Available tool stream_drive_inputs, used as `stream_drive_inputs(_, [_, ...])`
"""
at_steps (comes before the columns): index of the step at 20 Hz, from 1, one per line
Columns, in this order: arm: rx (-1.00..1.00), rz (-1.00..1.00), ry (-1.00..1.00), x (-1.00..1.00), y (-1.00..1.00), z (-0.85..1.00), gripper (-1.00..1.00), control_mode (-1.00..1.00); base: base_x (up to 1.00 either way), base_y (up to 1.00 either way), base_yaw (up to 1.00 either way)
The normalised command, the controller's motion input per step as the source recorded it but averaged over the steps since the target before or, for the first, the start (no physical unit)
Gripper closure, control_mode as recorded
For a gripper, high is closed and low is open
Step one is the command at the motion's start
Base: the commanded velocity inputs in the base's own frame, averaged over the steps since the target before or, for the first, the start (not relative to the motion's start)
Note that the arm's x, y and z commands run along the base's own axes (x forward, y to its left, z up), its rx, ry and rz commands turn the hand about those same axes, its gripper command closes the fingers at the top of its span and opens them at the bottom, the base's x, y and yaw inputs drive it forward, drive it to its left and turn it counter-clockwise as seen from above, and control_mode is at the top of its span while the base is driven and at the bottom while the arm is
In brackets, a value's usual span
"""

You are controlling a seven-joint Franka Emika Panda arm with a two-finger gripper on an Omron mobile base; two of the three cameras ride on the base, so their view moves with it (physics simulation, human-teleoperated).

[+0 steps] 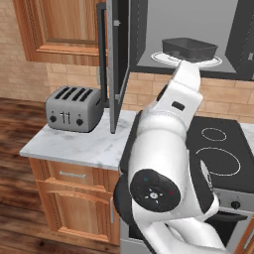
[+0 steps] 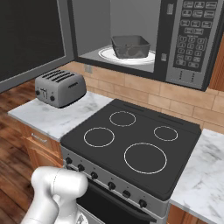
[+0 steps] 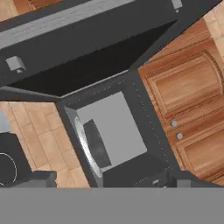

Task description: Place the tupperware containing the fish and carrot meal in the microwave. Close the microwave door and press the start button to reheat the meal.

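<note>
Toaster: a silver-grey four-slot metal toaster stands on the white marble tabletop at the left, just beside the lower edge of the open door.
Microwave door: the wide grey-framed microwave door with its dark glass window and dark vertical bar handle stands swung wide open to the left; in the right base view its dark glass takes up the upper left.
Microwave: the boxy grey-steel microwave hangs above the stove, its light grey cavity open; its keypad panel sits on the right side of its front.
Tupperware: the shallow rectangular dark-grey see-through plastic tupperware rests on the round white turntable plate inside the cavity, upright.
Meal: the food inside the tub cannot be made out.
Stove: the black-topped stove with four ringed burners lies below the microwave, between the tabletop sections.
End effector: its two dark fingertips stand wide apart, holding nothing, outside the microwave and looking at the cavity.
</note>
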Motion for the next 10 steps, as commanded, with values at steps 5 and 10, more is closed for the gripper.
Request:
stream_drive_inputs(5, [-0.19, -0.01, -0.12, -0.04, 1.0, 0.0, -1.0, -1.0, 0.0, 0.0, 0.0])
stream_drive_inputs(10, [-0.14, -0.01, -0.02, -0.01, 1.0, 0.0, -1.0, -1.0, 0.0, 0.0, 0.0])
